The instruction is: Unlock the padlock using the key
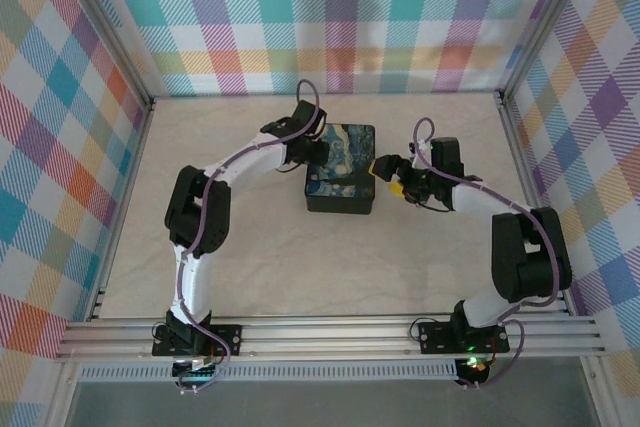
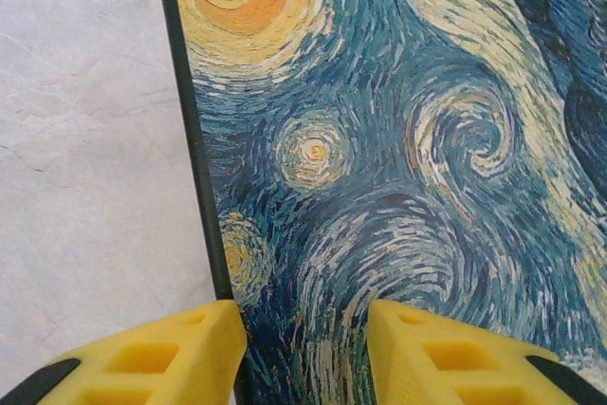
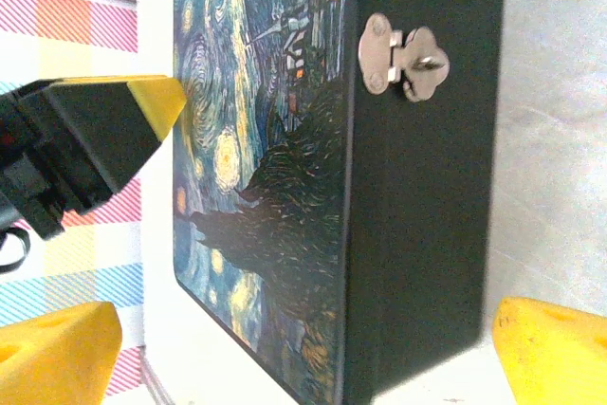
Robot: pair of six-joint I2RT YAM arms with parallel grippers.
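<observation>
Right wrist view crops box and right gripper.

Ahead of the right pincer the box shows a smooth, matt black side and a shiny metal latch. Under the left pincer, the printed lid looks satin, the bench matt.

Box: middle of the table.
My left pincer: above the box's left edge.
My right pincer: right of the box, facing its latch.
</observation>
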